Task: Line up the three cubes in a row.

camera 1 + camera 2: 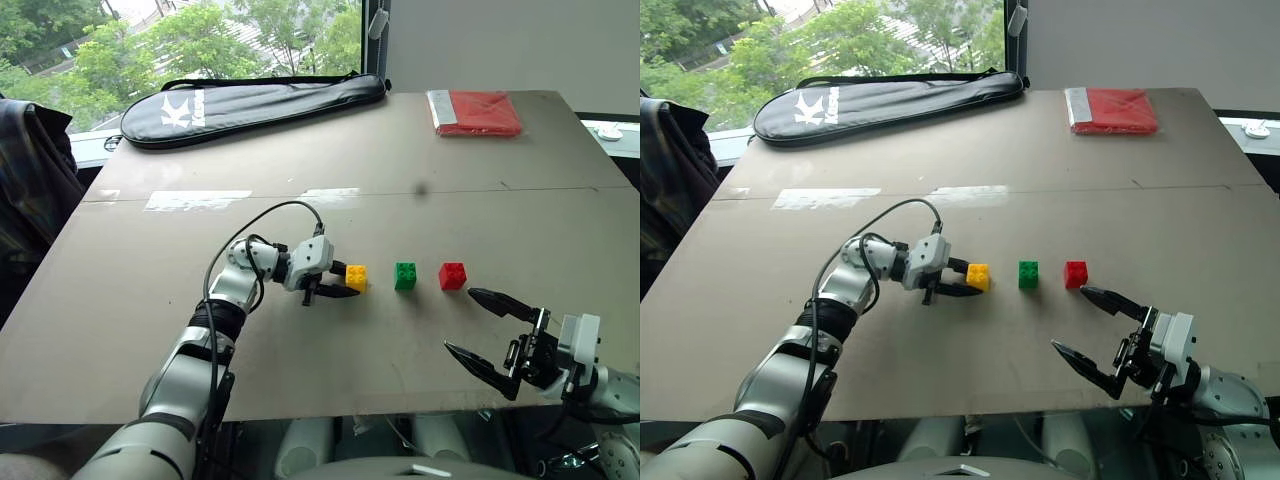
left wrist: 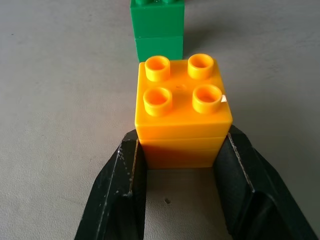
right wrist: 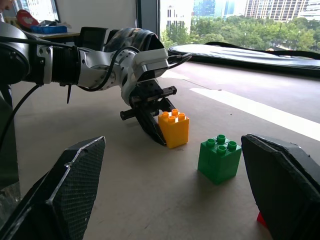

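**Three studded cubes in a row on the table**

A yellow plastic studded cube [image 1: 356,277], a green plastic studded cube [image 1: 405,275] and a red plastic studded cube [image 1: 452,275] sit apart in a line, nearer the brown table's [image 1: 150,300] front edge. The left gripper [image 2: 177,165] clamps the yellow cube's sides. The right gripper [image 1: 480,325] hangs spread wide near the red cube, holding nothing.

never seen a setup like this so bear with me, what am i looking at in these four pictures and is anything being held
It is a two-armed robot at a table. Two pictures look down from its head; the other two come from a camera on each wrist. Three studded cubes lie in a row: the yellow cube, the green cube and the red cube. The left tool is closed on the yellow cube. The right tool is open, holding nothing. A black racket bag and a flat red packet lie at the far edge.
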### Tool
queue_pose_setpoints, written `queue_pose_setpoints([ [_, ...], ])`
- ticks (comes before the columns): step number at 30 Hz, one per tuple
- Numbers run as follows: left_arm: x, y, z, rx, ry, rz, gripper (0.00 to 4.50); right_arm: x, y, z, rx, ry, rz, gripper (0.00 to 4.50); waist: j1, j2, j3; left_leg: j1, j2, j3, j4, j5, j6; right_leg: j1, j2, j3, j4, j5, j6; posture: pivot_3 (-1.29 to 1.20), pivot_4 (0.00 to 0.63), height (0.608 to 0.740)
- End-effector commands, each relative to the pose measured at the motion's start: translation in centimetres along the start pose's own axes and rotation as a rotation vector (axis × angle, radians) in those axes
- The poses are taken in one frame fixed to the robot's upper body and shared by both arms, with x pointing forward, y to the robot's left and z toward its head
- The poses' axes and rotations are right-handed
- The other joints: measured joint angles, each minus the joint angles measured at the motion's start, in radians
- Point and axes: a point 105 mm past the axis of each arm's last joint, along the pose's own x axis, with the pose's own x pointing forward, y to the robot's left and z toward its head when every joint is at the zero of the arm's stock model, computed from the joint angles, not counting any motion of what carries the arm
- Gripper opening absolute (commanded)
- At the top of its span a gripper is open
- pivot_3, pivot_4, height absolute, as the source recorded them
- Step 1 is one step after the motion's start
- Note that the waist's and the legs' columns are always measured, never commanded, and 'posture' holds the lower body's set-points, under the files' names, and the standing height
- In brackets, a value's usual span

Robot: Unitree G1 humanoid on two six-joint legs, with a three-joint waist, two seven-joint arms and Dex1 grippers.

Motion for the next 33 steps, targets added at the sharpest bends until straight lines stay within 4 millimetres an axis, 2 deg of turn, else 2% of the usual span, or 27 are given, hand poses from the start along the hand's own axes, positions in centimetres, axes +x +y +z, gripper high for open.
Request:
queue_pose_setpoints([
  [1, 0.8, -0.9, -1.8, -0.051, 0.062, -0.014, 1.25, 0.2, -0.1, 0.9, -0.044, -0.031, 0.002, 4.5, 0.0, 0.001, -0.001, 0.0, 0.0, 0.0, 0.0, 0.0, 0.0, 0.0, 0.0, 0.0, 0.0, 0.0, 0.0, 0.0, 0.15, 0.701],
  [4, 0.9, -1.3, -1.8, -0.078, 0.044, -0.032, 1.25, 0.2, -0.1, 0.9, -0.045, -0.028, 0.006, 4.5, 0.001, 0.001, -0.001, 0.0, 0.0, 0.0, 0.0, 0.0, 0.0, 0.0, 0.0, 0.0, 0.0, 0.0, 0.0, 0.0, 0.15, 0.701],
  [6, 0.9, -1.3, -1.8, -0.087, 0.036, -0.034, 2.29, 0.2, -0.1, 0.9, -0.046, -0.026, 0.009, 4.5, 0.001, 0.001, -0.001, 0.0, 0.0, 0.0, 0.0, 0.0, 0.0, 0.0, 0.0, 0.0, 0.0, 0.0, 0.001, 0.0, 0.15, 0.701],
  [8, 0.9, -1.4, -1.7, -0.09, 0.023, -0.03, 2.85, 0.2, -0.1, 0.8, -0.046, -0.024, 0.013, 4.5, -0.001, 0.001, -0.001, 0.0, 0.0, 0.0, 0.0, 0.0, 0.0, 0.0, 0.0, 0.0, 0.0, 0.0, 0.001, 0.0, 0.15, 0.701],
  [11, 0.8, -1.2, -1.5, -0.067, 0.015, -0.006, 4.3, 0.1, -0.1, 0.8, -0.046, -0.022, 0.016, 4.5, -0.002, 0.001, -0.001, -0.001, 0.0, 0.0, -0.001, 0.0, 0.0, 0.0, 0.0, 0.0, -0.001, 0.001, 0.002, 0.0, 0.15, 0.701],
  [12, 0.7, -1.3, -1.5, -0.067, 0.01, -0.009, 4.43, 0.1, -0.1, 0.8, -0.045, -0.021, 0.017, 4.5, -0.002, 0.001, -0.001, -0.001, 0.0, 0.0, -0.001, 0.0, 0.0, -0.001, 0.0, 0.0, -0.001, 0.001, 0.002, 0.0, 0.15, 0.701],
  [18, -0.5, -1.7, -1.5, -0.073, -0.003, -0.01, 4.43, -0.4, -0.1, 0.5, -0.038, 0.0, 0.017, 4.5, -0.005, 0.001, -0.001, -0.001, 0.0, 0.0, -0.002, -0.001, 0.0, -0.001, 0.0, 0.0, -0.002, 0.001, 0.002, 0.0, 0.15, 0.701],
  [20, -1.5, -2.0, -1.7, -0.084, -0.003, 0.002, 4.43, -0.9, -0.2, 0.1, -0.032, 0.015, 0.006, 4.5, -0.007, 0.001, -0.001, -0.001, 0.0, 0.001, -0.002, -0.001, 0.0, -0.001, 0.0, 0.0, -0.002, 0.0, 0.002, 0.0, 0.15, 0.701],
  [24, -4.3, -3.7, -2.2, -0.125, 0.009, 0.028, 4.43, -2.3, -1.0, -1.1, -0.035, 0.074, -0.042, 4.5, -0.028, 0.001, -0.001, 0.0, 0.002, 0.001, -0.004, -0.001, 0.0, -0.001, 0.001, 0.0, -0.002, 0.0, 0.001, 0.0, 0.15, 0.701],
  [27, -5.5, -4.9, -2.2, -0.168, 0.015, 0.058, 4.43, -2.8, -1.5, -1.5, -0.034, 0.086, -0.056, 4.5, -0.033, 0.002, 0.0, 0.0, 0.004, 0.001, -0.004, -0.001, 0.0, -0.002, 0.001, 0.001, -0.002, -0.001, -0.001, 0.0, 0.15, 0.701],
  [29, -6.5, -6.5, -1.8, -0.196, 0.008, 0.104, 4.43, -3.5, -2.1, -2.0, -0.032, 0.111, -0.072, 4.5, -0.032, 0.002, 0.0, 0.001, 0.004, 0.001, -0.004, -0.001, 0.0, -0.001, 0.001, 0.001, -0.002, -0.002, -0.003, 0.0, 0.15, 0.701],
  [33, -6.9, -8.8, -0.6, -0.285, -0.007, 0.194, 4.43, -4.9, -3.2, -2.6, -0.029, 0.152, -0.095, 4.5, -0.025, 0.003, 0.001, 0.0, 0.004, 0.002, -0.004, -0.001, 0.0, -0.002, -0.006, 0.001, -0.002, -0.002, -0.003, 0.0, 0.15, 0.701],
])
